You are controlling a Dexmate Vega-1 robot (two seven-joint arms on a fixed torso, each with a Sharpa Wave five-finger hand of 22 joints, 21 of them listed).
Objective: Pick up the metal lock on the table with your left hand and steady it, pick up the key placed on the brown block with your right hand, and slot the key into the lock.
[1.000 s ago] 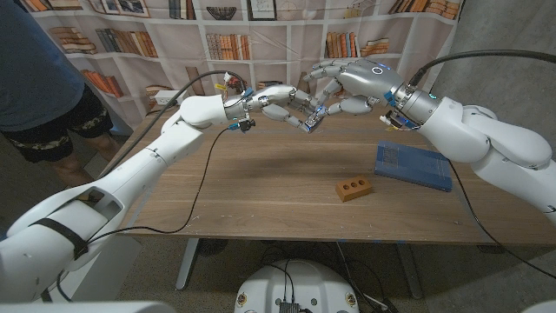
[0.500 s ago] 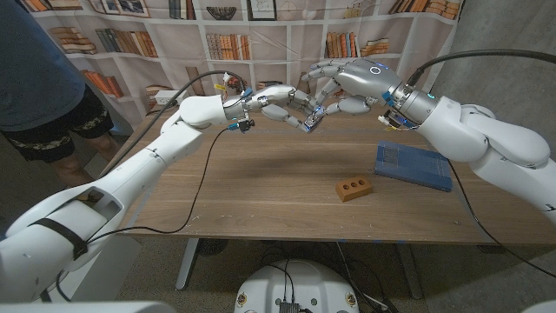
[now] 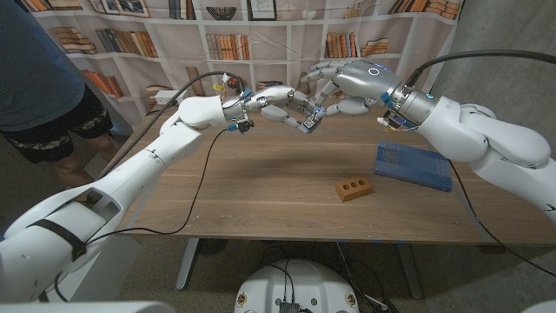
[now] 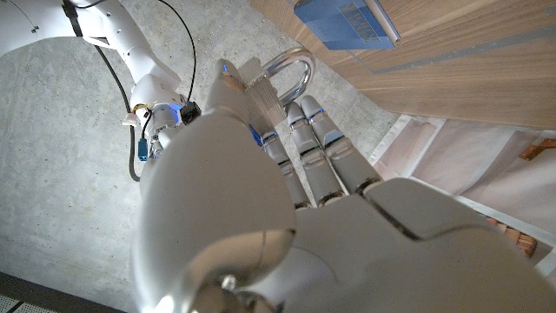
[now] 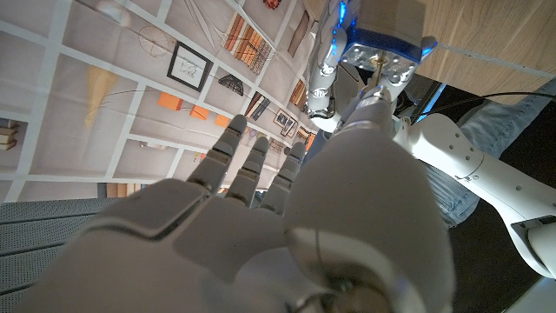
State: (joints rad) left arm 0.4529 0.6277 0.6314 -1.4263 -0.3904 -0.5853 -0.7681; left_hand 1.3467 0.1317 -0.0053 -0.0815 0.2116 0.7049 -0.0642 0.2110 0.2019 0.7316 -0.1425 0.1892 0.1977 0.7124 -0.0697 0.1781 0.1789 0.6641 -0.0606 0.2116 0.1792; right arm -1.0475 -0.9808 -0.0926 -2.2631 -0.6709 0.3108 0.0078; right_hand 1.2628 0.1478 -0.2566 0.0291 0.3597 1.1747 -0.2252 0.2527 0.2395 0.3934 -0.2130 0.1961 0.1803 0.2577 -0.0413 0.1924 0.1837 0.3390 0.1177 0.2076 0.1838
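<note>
I see the metal lock (image 5: 380, 45) held up in the air above the far part of the desk (image 3: 261, 187), between my two hands. In the right wrist view its blue and silver body faces the camera, and the small brass key (image 5: 379, 76) touches its face at the keyhole; how deep the key sits I cannot tell. In the left wrist view the lock shows its ridged silver body and its steel shackle (image 4: 291, 69), which curves out past the fingers. My left hand (image 3: 280, 103) grips the lock, with the fingers closed around its body. My right hand (image 3: 347, 87) pinches the key between the thumb and a finger, and the other fingers are spread toward the bookshelf backdrop (image 3: 261, 35). In the head view both hands meet fingertip to fingertip, well above the wood. The brown block (image 3: 353, 188) lies on the desk nearer to me, with small holes in its top. Just beside it, on the side of my right arm, lies a blue flat case (image 3: 413, 165). A person (image 3: 39, 78) in a dark shirt stands at the desk's left edge.
</note>
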